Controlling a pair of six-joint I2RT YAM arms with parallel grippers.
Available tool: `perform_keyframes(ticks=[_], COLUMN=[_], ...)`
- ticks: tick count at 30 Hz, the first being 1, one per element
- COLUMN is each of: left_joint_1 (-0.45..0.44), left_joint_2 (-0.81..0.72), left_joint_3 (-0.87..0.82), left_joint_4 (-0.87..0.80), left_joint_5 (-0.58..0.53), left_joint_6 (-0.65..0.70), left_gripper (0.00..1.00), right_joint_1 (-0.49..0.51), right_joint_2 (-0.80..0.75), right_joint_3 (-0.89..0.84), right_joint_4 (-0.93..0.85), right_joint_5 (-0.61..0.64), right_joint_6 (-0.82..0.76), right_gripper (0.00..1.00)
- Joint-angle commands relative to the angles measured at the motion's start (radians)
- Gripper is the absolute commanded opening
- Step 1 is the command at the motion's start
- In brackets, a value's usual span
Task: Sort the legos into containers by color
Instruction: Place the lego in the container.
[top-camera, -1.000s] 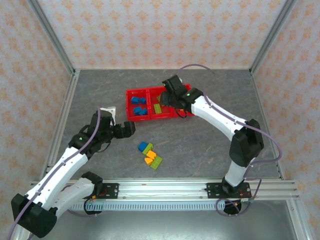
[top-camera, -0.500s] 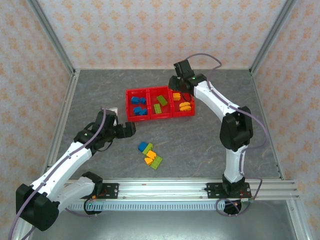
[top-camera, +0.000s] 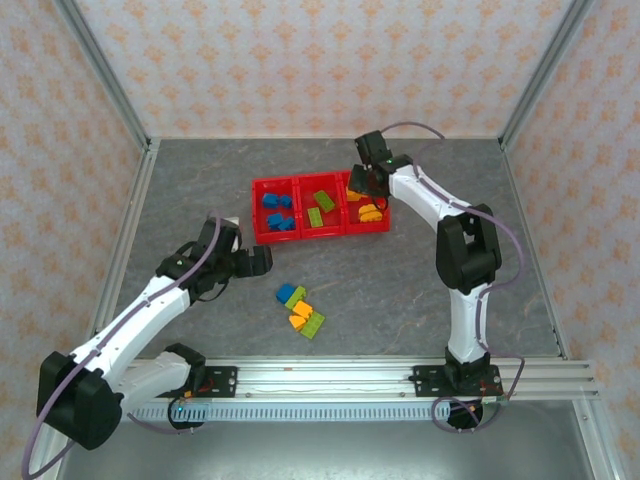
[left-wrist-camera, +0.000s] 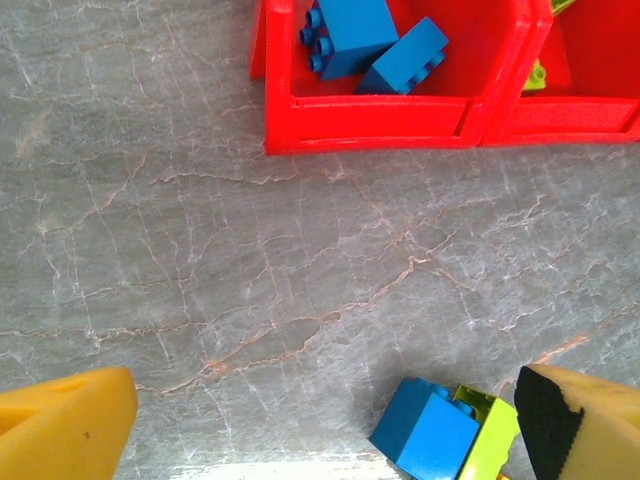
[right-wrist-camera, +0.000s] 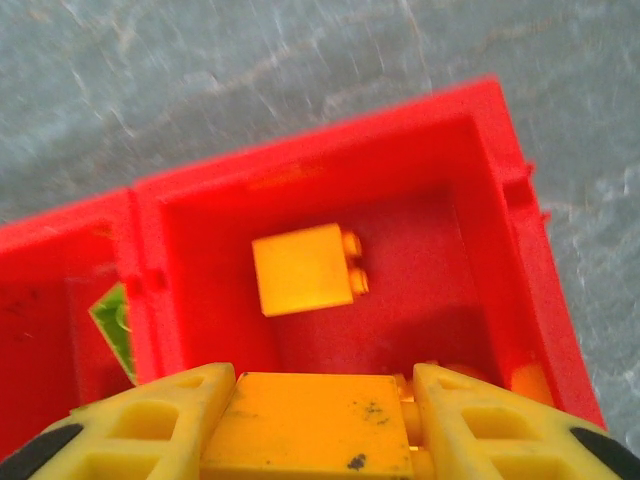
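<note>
The containers (top-camera: 303, 237) are three joined red bins at the table's centre back. Blue legos (top-camera: 277, 212) lie in the left bin, green ones (top-camera: 320, 206) in the middle, orange-yellow ones (top-camera: 368, 207) in the right. My right gripper (top-camera: 362, 185) hovers over the right bin (right-wrist-camera: 500, 200), shut on an orange-yellow brick (right-wrist-camera: 315, 425); another orange-yellow brick (right-wrist-camera: 300, 268) lies on the bin floor below. Several loose legos (top-camera: 300, 308) sit on the table in front. My left gripper (top-camera: 256, 262) is open just left of them, with a blue brick (left-wrist-camera: 425, 430) near its right finger (left-wrist-camera: 585, 420).
A lime-green brick (left-wrist-camera: 490, 440) touches the blue one. The left bin's front wall (left-wrist-camera: 380, 105) lies ahead of my left gripper, with four blue bricks (left-wrist-camera: 350, 30) inside. A metal rail (top-camera: 330, 378) runs along the near edge, and frame posts stand at the corners.
My right gripper has swung right from over the middle bin to over the right bin, still holding its brick. The left arm has shifted slightly; its gripper stays open.
</note>
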Motion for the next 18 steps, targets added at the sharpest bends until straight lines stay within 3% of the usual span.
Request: perform_keyframes(ticks=[1, 9, 18], left_joint_1=[-0.006, -0.009, -0.018], left_joint_2=[0.017, -0.01, -0.064], left_joint_3=[0.002, -0.004, -0.021], left_joint_4=[-0.004, -0.003, 0.018], left_joint_5=[-0.01, -0.025, -0.01], left_joint_6=[-0.004, -0.014, -0.018], left_gripper=[0.99, 0.99, 0.99], right_joint_1=[-0.005, -0.006, -0.007], right_joint_2=[-0.039, -0.047, -0.075], right_joint_3=[-0.045, -0.081, -0.08], right_joint_4=[0.036, 0.135, 0.145], right_joint_5=[-0.015, -0.072, -0.083], right_joint_6=[0.022, 0.027, 0.099], right_gripper=[0.39, 0.43, 0.71])
